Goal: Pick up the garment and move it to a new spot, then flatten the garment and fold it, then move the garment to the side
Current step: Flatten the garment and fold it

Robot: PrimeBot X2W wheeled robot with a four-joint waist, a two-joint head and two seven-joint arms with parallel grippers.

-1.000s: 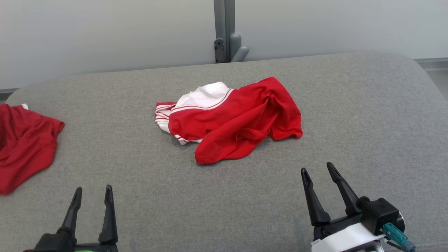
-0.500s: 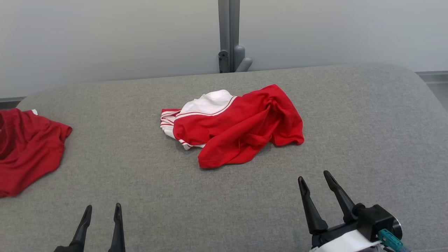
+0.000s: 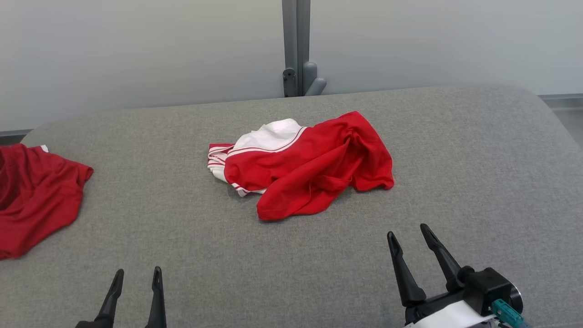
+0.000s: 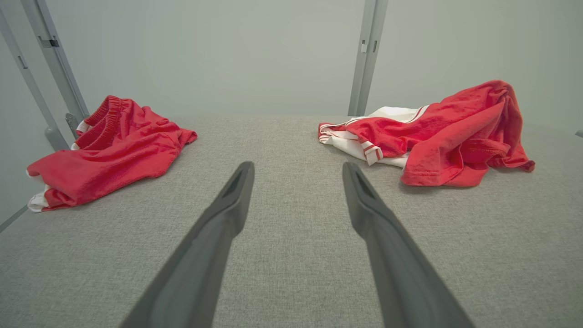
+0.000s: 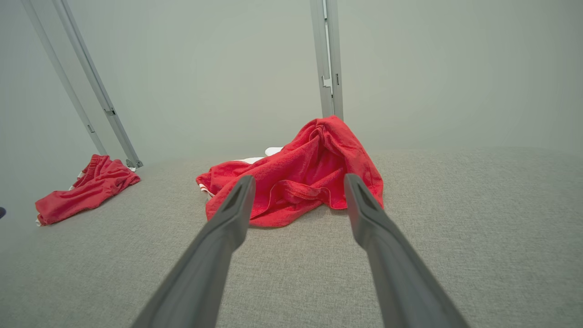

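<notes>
the first step is in hand and barely begun: the pick-up has not happened yet. the garment (image 3: 303,166), a crumpled red piece with a white panel and striped trim on its left side, lies in a loose heap about midway between the left and right edges of the grey padded surface (image 3: 478,150), nearer the far edge than the near one. nothing touches it.

the left gripper (image 3: 138,270) hovers at the near edge toward the left corner, its two fingers spread wide with nothing between them. the right gripper (image 3: 407,230) sits at the near edge further right, also fully spread and empty. in the right wrist view its fingers frame the near red fold of the heap, so it looks the better lined up of the two, though well short of the cloth.

a second red garment (image 3: 36,196) lies at the left edge of the surface, well apart from the one in the middle. a grey post (image 3: 291,45) stands behind the far edge.

the next move, as i judge it, calls for a reach forward and down onto the heap, with the spread fingers closing on a raised fold or hem rather than the flat fabric beneath. a thin pinch of such soft cloth may slip, or lift only one layer. the lifted piece should also stay clear of the garment at the left edge when it is carried to a new spot.
</notes>
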